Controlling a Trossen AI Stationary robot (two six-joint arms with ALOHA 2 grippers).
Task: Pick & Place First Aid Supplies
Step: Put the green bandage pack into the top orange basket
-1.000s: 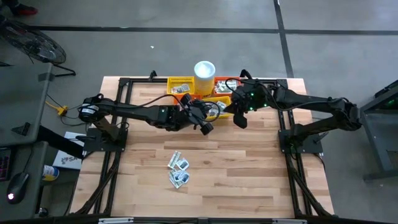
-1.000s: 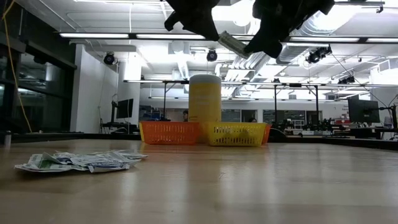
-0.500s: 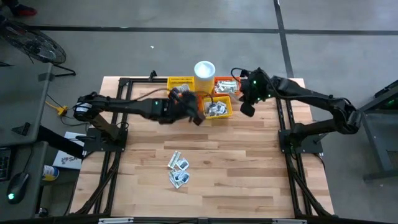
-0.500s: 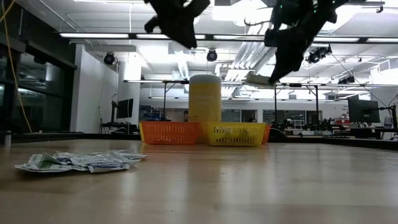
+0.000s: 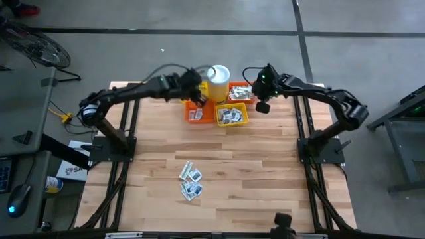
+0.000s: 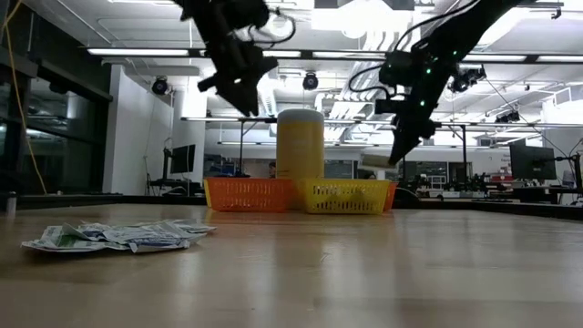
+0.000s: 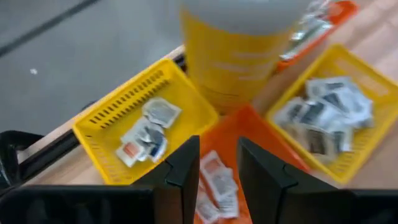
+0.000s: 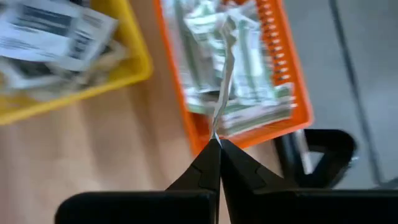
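First aid supplies lie as a loose pile of sachets (image 5: 190, 182) on the wood at the near middle, also visible in the low view as the pile (image 6: 118, 237). More sachets fill the baskets at the far edge. My left gripper (image 7: 219, 171) stands open with nothing between its fingers, above the left orange basket (image 5: 194, 113) next to the white cup (image 5: 219, 74). My right gripper (image 8: 217, 155) is shut on one pale sachet (image 8: 225, 74), just right of the far orange basket (image 5: 240, 91). My right gripper pinches the sachet by one end (image 8: 216, 134) between its two fingertips. The sachet shows edge-on, reaching ahead of the fingers over the orange basket's rim (image 8: 205, 140). In the low view the sachet (image 6: 376, 160) sticks out to the left of the fingertips, lifted clear above the baskets.
Two yellow baskets hold sachets: one at the far edge (image 5: 192, 87) and one right of the left orange basket (image 5: 231, 114). Black frame rails (image 5: 126, 133) run along both table sides. Bare wood lies between the baskets and the pile.
My left gripper has gone toward the table's far and left edges, from beside the right yellow basket to above the left orange basket. My right gripper has carried its sachet toward the far edge, to the side of the far orange basket.
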